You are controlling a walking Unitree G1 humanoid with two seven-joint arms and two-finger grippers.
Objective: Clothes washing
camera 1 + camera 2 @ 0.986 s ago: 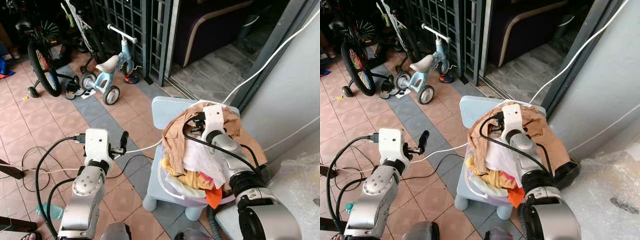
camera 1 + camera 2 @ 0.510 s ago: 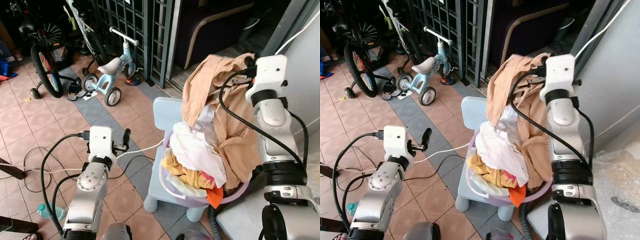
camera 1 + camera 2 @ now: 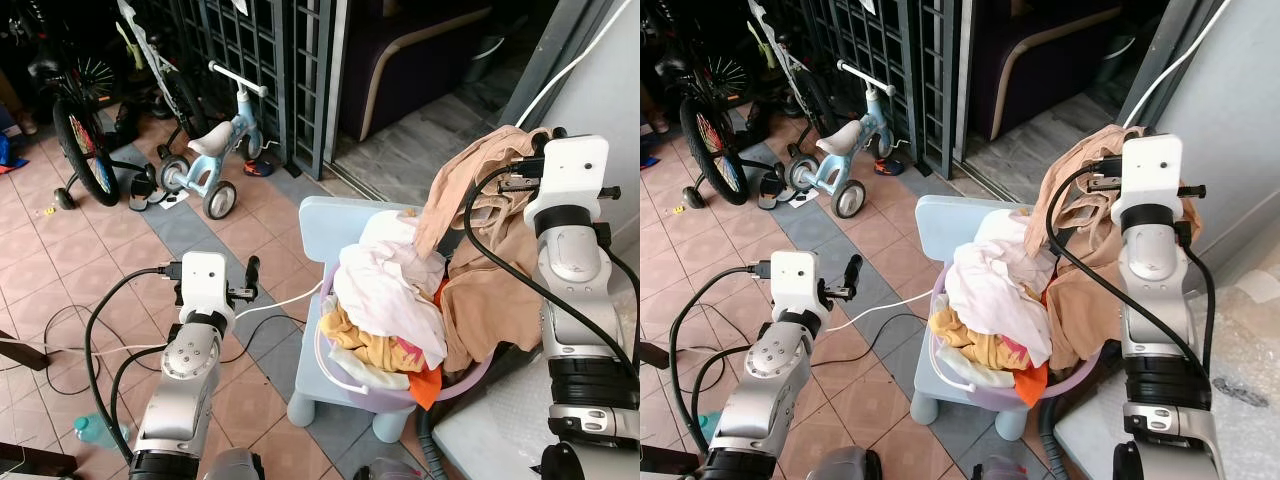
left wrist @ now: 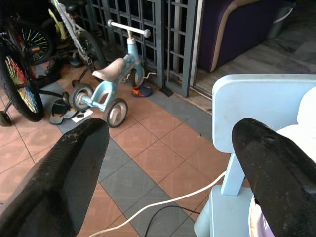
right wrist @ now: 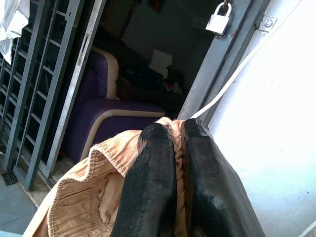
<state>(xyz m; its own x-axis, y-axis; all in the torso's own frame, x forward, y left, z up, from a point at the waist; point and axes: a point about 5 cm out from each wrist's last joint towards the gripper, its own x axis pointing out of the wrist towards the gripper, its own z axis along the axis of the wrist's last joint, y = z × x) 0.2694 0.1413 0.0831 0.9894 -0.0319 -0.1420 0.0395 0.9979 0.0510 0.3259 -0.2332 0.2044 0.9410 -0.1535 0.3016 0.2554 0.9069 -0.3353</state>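
Rising upright at the robot's right in the left eye view, the right arm carries the right gripper point(image 3: 512, 168) level with the top of the tan garment point(image 3: 492, 290), whose waistband bunches at the fingers while the rest hangs down over the far rim of the lavender laundry basket point(image 3: 460, 385). The basket sits on a pale blue chair point(image 3: 335, 222), heaped with a white cloth point(image 3: 385, 290) and yellow and orange pieces. The left arm reaches forward low, the left gripper point(image 3: 248, 282) over the tiled floor point(image 3: 130, 245), short of the chair.

In the right eye view the same garment drapes from the right gripper down past the basket's side.

In the left wrist view the two black fingers point(image 4: 64, 170) stand wide apart, holding nothing; between them lie a small blue balance bike point(image 4: 111, 81) and the chair back.

In the right wrist view the fingers point(image 5: 150, 182) are pressed nearly together, pinching the garment's ribbed tan edge between them
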